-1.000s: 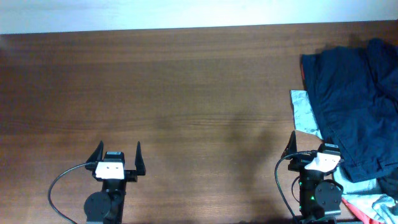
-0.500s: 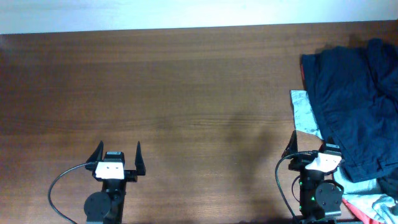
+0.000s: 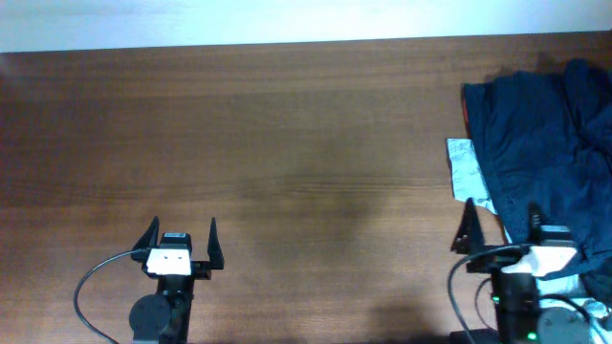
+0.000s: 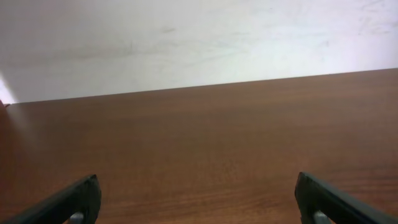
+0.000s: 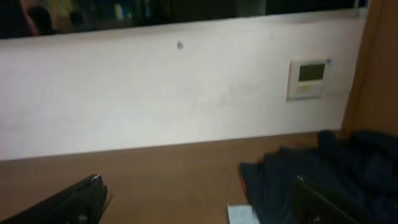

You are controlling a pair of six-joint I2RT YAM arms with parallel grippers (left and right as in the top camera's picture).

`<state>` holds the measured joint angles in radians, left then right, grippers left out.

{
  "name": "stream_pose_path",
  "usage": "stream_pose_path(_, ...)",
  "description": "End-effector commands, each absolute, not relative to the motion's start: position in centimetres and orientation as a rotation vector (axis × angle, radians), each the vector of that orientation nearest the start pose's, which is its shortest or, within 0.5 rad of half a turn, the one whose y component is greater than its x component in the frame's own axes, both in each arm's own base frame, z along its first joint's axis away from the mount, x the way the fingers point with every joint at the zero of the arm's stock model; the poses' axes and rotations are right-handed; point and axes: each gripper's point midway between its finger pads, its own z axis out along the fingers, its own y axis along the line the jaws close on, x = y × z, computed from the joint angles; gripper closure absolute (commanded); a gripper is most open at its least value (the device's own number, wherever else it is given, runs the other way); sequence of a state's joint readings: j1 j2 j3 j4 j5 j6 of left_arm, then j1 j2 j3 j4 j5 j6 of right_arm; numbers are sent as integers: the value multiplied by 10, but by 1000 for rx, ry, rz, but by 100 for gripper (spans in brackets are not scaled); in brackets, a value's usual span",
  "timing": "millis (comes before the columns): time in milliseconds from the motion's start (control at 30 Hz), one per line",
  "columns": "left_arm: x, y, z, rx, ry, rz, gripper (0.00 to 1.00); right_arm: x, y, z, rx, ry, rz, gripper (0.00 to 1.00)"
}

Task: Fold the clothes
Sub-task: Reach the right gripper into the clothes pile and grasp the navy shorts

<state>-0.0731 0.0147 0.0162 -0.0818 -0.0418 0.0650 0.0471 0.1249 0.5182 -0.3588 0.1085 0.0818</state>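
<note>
The clothes, a pair of dark navy shorts (image 3: 540,134), lie crumpled at the table's right edge and show in the right wrist view as a dark heap (image 5: 298,180). My right gripper (image 3: 500,215) is open high above the table, short of the pile. Its right finger (image 5: 317,202) is in front of the navy cloth and its left finger (image 5: 78,199) is over bare wood, with nothing between them. My left gripper (image 3: 183,227) stands open over bare table at the front left (image 4: 198,199), far from the shorts.
A light blue T-shirt (image 3: 464,167) pokes out from under the shorts on their left side (image 5: 242,214). A thin red edge (image 3: 466,107) shows at the pile's upper left. The brown wooden table (image 3: 287,143) ends at a white wall with a small panel (image 5: 311,78).
My right arm has shifted to the right, toward the pile, and has risen higher above the table. The left arm and the clothes have not moved.
</note>
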Motion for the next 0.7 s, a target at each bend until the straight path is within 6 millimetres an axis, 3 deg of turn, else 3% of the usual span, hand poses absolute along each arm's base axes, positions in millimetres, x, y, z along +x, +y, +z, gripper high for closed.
stream_pose_path(0, 246, -11, 156, 98, 1649, 45, 1, 208, -16, 329, 187, 1584, 23, 2)
stream_pose_path(333, 246, -11, 156, 98, 1649, 45, 1, 248, -18, 328, 202, 2094, -68, 1)
stream_pose_path(533, 246, -11, 156, 98, 1649, 45, 1, 264, -31, 288, 303, 2419, -114, 2)
stream_pose_path(667, 246, -11, 156, 98, 1648, 45, 1, 274, -45, 252, 439, 2573, 5, 1)
